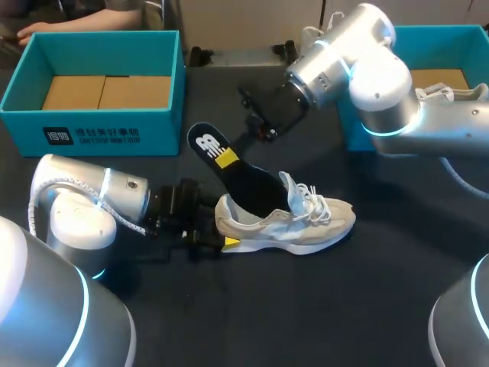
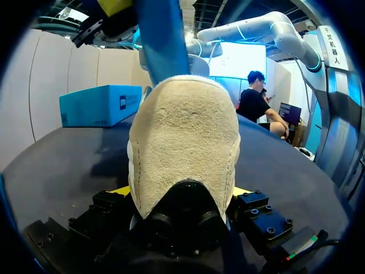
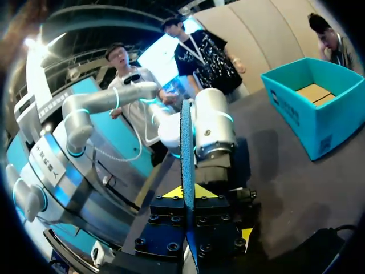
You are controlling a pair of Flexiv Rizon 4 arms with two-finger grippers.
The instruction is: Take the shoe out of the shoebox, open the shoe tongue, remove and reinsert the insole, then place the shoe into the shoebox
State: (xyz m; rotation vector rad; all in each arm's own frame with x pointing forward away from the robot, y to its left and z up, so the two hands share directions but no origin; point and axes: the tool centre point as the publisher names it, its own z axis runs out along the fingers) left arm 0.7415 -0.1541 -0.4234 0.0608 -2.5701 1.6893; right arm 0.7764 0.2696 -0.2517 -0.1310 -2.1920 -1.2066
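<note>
Suede-and-mesh cream shoe (image 1: 306,222) stands on its sole at the middle of the tabletop. Its heel points to the left edge and its toe to the right, well apart from both teal boxes. One box (image 1: 92,134) sits at the back left corner and the other (image 1: 439,32) at the back right. The left gripper (image 2: 181,194) is clamped on the heel, one yellow tip on each side. The right gripper (image 3: 189,193) pinches the black insole (image 1: 244,177) from both faces. The insole's front half is down inside the collar, and its heel end, with the white logo, sticks up and back.

The main risk, I judge, is the thin, flexible insole buckling or creasing if it is pushed against the toe end at this steep slant. It could also catch on the collar or under the tongue (image 1: 293,186), which stands up with loose white laces (image 1: 315,200) spilling forward. A hard push might also twist the heel out of the left grip, since only the back of the shoe is pinned.
</note>
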